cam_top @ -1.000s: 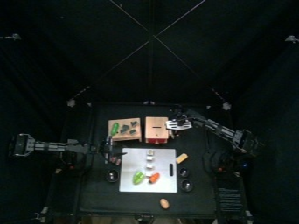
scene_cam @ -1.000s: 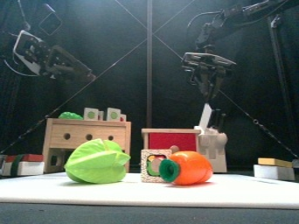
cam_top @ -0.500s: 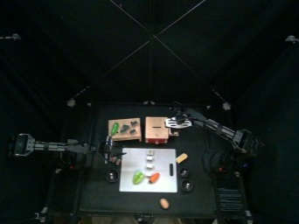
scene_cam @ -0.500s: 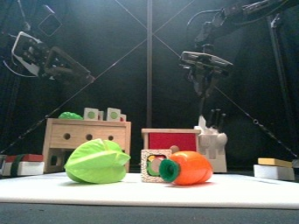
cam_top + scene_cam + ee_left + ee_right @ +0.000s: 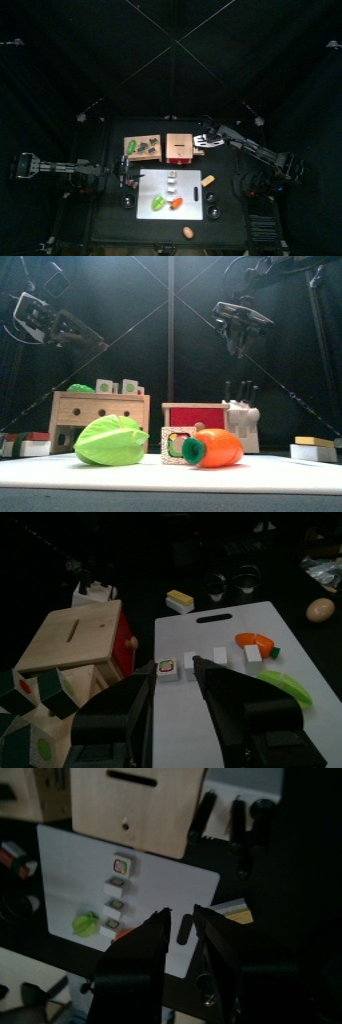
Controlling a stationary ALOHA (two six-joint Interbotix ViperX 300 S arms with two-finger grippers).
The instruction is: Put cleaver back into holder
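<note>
Cleaver [image 5: 241, 389]: apparently one of the dark handles standing upright in the pale holder [image 5: 242, 419], blade hidden. Right end effector [image 5: 242, 344]: parted, empty, above the holder. Left end effector [image 5: 171, 672]: parted, idle over the bench. Risk: a half-seated blade could lean or topple the holder.

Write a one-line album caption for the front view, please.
Right gripper hangs open and empty above the knife holder, dark handles standing in its top, beside toy vegetables on a white board.

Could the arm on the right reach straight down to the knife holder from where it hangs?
Probably yes. The right gripper hangs open above the knife holder, with only empty air showing between them in the front view.
</note>
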